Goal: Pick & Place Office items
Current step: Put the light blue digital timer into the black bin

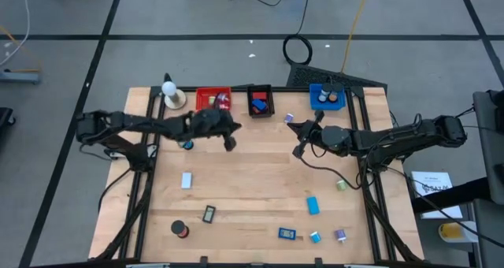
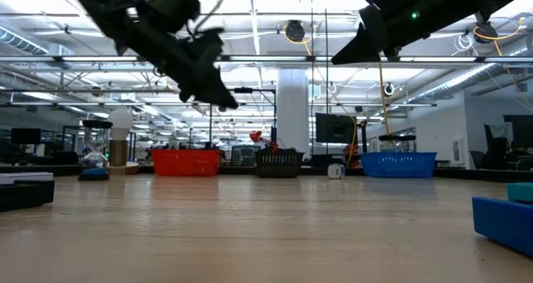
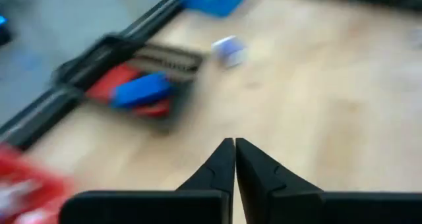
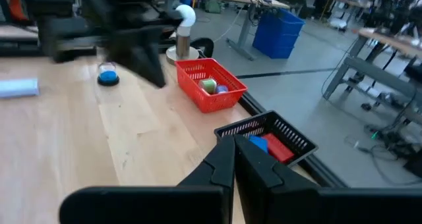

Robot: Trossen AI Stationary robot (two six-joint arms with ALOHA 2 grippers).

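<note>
The left gripper [image 1: 230, 142] hangs above the wooden table [image 1: 252, 181] just in front of the red mesh bin [image 1: 213, 98], and its own wrist view shows the two dark fingers [image 3: 224, 159] pressed together with nothing between them. The right gripper [image 1: 299, 150] waits in the air in front of the blue mesh bin [image 1: 327, 97], its fingers [image 4: 227, 159] likewise closed on nothing. The loose office items lie scattered toward the near edge of the table: a light-blue block [image 1: 187, 180], a small black-framed rectangle [image 1: 209, 214], a black roll with a red end [image 1: 180, 229], a blue block [image 1: 313, 205] and a flat blue piece [image 1: 287, 234]. A small round blue piece [image 1: 186, 144] sits on the wood just beside the left arm, and it looks like the closest item to that gripper, lying a little to its outer side. The light-blue block lies farther toward the near edge, its long axis running roughly front to back. For either one the left arm is plainly nearer; the blue pieces on the other half fall to the right arm. The black mesh bin [image 1: 260, 100] between the other two already holds red and blue pieces.
</note>
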